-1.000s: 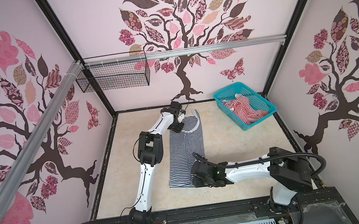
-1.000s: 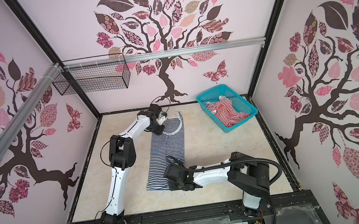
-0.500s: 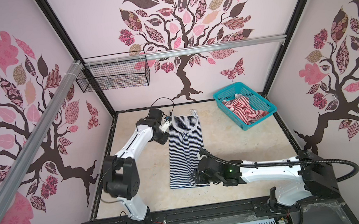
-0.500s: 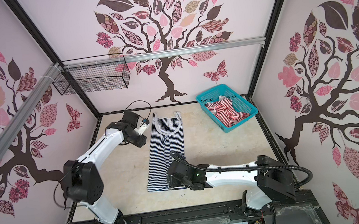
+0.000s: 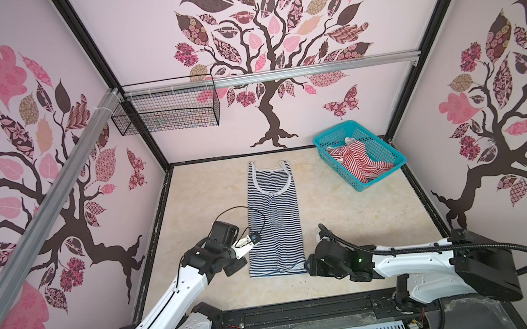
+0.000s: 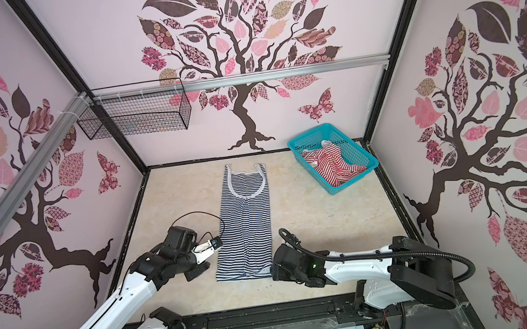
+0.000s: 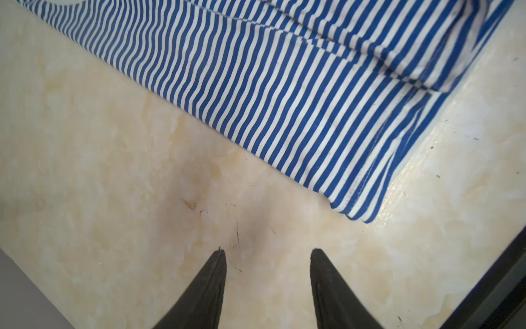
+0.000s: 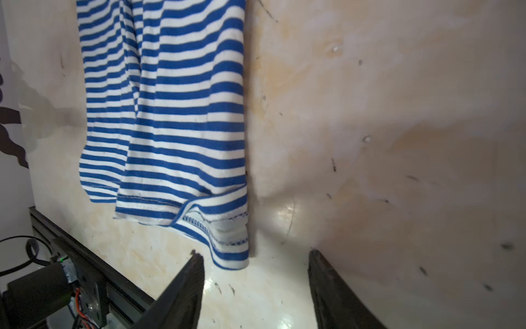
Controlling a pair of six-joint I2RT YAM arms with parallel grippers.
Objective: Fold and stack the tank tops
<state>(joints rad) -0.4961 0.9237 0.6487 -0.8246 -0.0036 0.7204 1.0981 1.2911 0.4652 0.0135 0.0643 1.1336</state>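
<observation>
Left end effector (image 7: 267,250) nearer, parted, empty.

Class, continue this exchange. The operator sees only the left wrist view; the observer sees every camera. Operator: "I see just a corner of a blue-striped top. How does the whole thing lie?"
Observer: The navy-and-white tank top lies long and narrow, straps at the far end.
Operator: Where is the second one?
Observer: The red-and-white tank top lies crumpled in the teal basket, far right.
Operator: And the right end effector?
Observer: Open beside the hem's right corner, holding nothing.
</observation>
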